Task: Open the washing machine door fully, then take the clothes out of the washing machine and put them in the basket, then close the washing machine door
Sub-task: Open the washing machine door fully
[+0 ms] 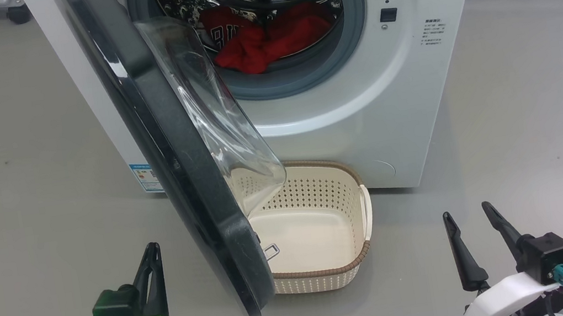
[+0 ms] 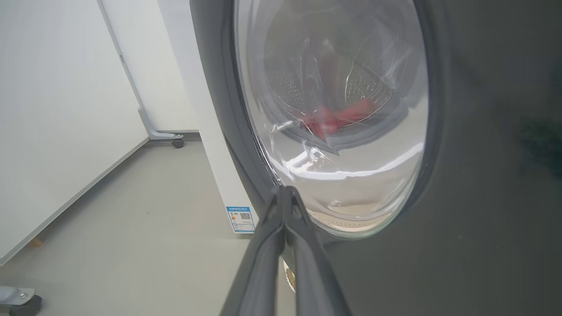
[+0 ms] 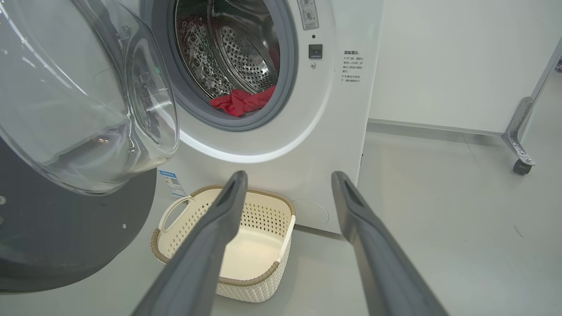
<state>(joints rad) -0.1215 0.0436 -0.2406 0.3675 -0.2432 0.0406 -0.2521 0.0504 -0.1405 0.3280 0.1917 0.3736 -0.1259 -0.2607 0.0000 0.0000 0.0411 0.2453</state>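
Door (image 1: 170,158) beside closed left jaws

The washing machine door (image 1: 177,168) conceals the basket (image 1: 314,189) at its 9 o'clock side. Through the glass (image 2: 351,184), the clothes (image 2: 338,120) appear blurred.

My left gripper (image 1: 152,250) sits low on my left, its fingers (image 2: 281,228) pressed tight together and pointing forward. My right gripper (image 1: 465,211) is low on my right, its fingers (image 3: 219,219) spread wide and also pointing forward.
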